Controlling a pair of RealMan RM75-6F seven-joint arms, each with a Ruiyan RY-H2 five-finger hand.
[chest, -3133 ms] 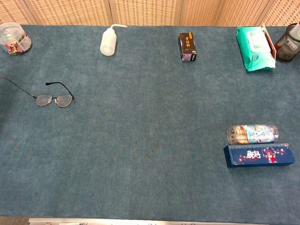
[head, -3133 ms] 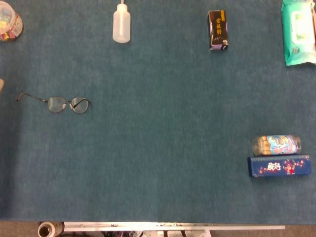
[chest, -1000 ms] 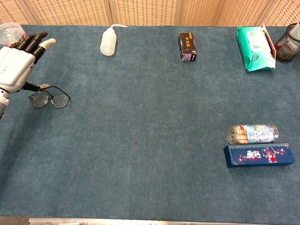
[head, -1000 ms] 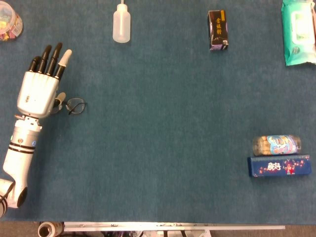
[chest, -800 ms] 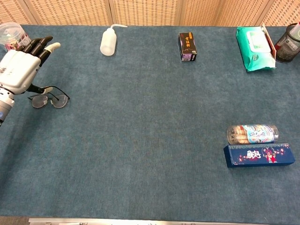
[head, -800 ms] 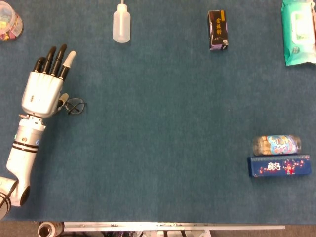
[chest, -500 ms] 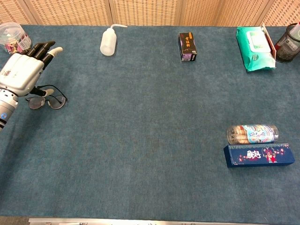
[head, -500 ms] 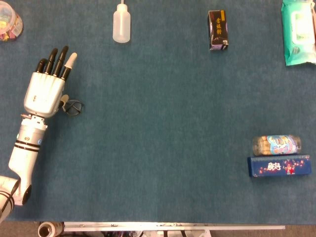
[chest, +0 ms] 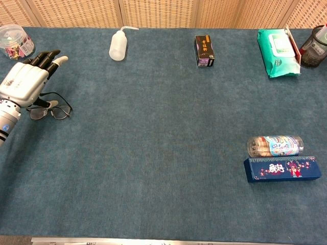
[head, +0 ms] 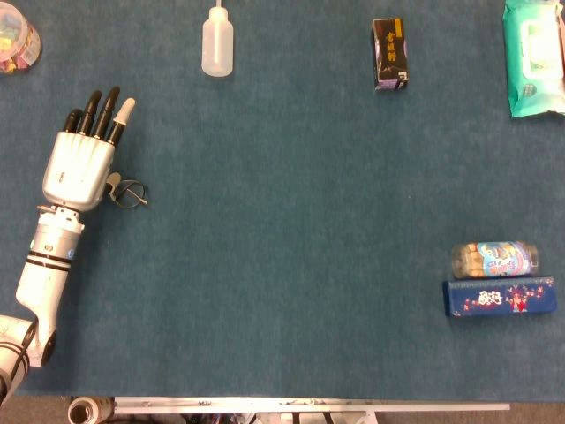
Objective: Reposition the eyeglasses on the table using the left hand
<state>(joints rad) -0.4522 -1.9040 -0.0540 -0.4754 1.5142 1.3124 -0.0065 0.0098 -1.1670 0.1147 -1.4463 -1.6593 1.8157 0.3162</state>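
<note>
Since a moment ago our left hand, fingers still straight and spread, has settled lower over the eyeglasses at the table's left edge, so we judge a grasp is close.

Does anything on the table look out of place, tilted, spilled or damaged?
Nothing is spilled or visibly damaged. The squeeze bottle and the snack tube lie on their sides, which may be intended. The eyeglasses sit partly under the left hand, its fingers extended; whether it touches them is unclear.
</note>
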